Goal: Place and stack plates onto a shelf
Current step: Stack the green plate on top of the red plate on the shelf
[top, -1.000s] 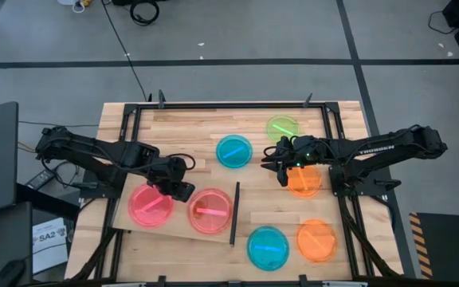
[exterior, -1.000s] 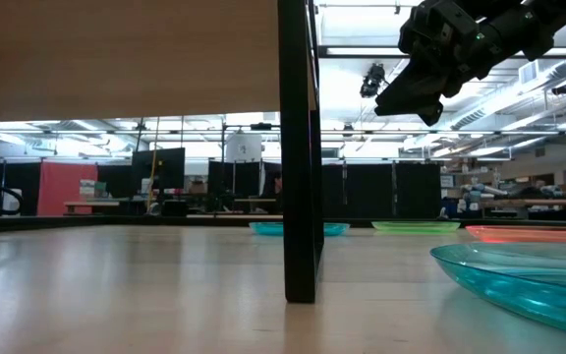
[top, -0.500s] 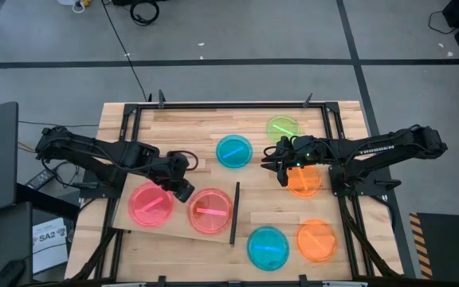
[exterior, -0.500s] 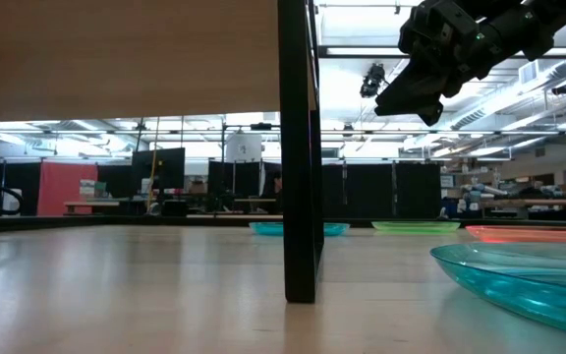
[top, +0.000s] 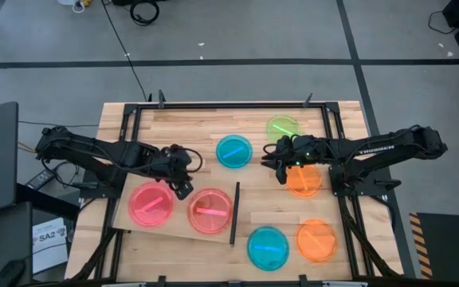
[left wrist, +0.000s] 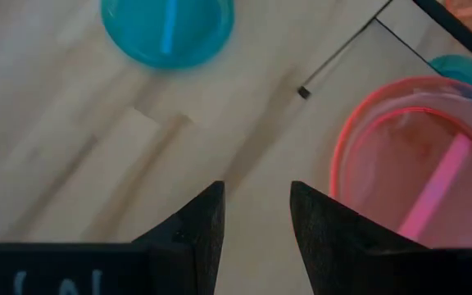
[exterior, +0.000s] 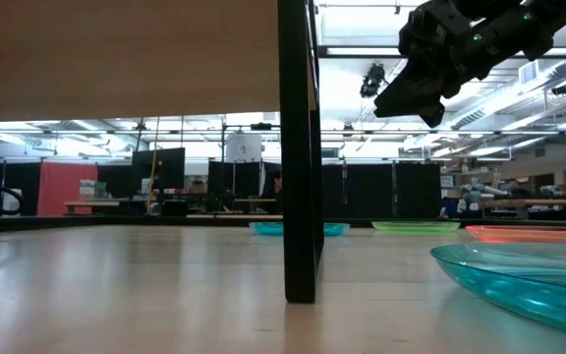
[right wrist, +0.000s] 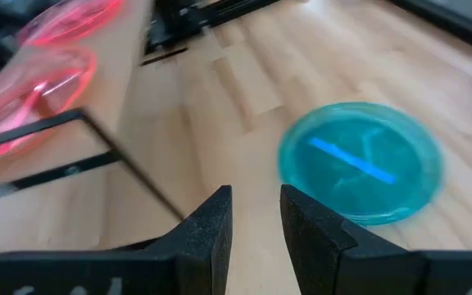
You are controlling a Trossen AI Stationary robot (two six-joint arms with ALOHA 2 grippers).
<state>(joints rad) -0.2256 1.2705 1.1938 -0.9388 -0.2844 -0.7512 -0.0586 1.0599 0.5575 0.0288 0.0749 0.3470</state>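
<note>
Two pink plates point(top: 151, 205) point(top: 210, 210) lie flat on the pale shelf point(top: 178, 233), whose black upright strip point(top: 234, 213) stands at its right edge. Blue plates point(top: 233, 151) point(top: 268, 247), a green plate point(top: 282, 127) and orange plates point(top: 304, 182) point(top: 316, 240) lie flat on the tabletop. My left gripper point(top: 185, 188) point(left wrist: 256, 205) hovers open above the shelf's far edge, between the two pink plates. My right gripper point(top: 280, 174) point(right wrist: 252, 205) point(exterior: 389, 102) hangs above the table between the far blue plate point(right wrist: 359, 160) and the nearer orange one, its fingers a little apart with nothing between them.
A black metal frame point(top: 213, 105) runs around the wooden tabletop. Bare wood point(top: 273, 203) lies right of the shelf's strip, between the plates. In the low view the strip point(exterior: 299, 147) stands in front, with the near blue plate point(exterior: 529, 280) at the right.
My left gripper has turned while moving back to above the shelf's far edge. My right gripper and the plates have kept still.
</note>
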